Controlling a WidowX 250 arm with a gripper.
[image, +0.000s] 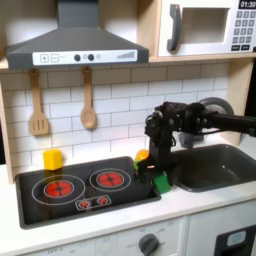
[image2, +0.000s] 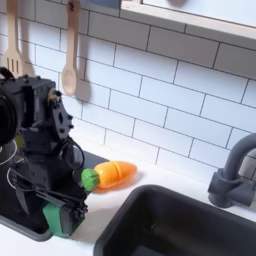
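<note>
Gripper (image: 160, 182) (image2: 60, 218) pointing down at the right edge of the stove (image: 40, 205), green fingers (image2: 55, 220) low over the table (image: 200, 200); whether spread or closed, impossible to tell, nothing seen between them. Toy carrot (image2: 112, 174) lying on its side just beside and behind the gripper in the second exterior view, green top toward the arm, near the tiled wall (image2: 170, 90). Partly hidden behind the arm in the first exterior view, an orange patch (image: 143, 156). Sink (image: 215, 165) (image2: 190, 225) to the first exterior view's right, faucet (image2: 232, 175) behind it. Yellow block (image: 52, 159) at the stove's far left corner. Wooden spatula (image: 38, 105) and spoon (image: 88, 100) hanging above.

White tiled wall (image: 120, 100) behind a toy kitchen.
</note>
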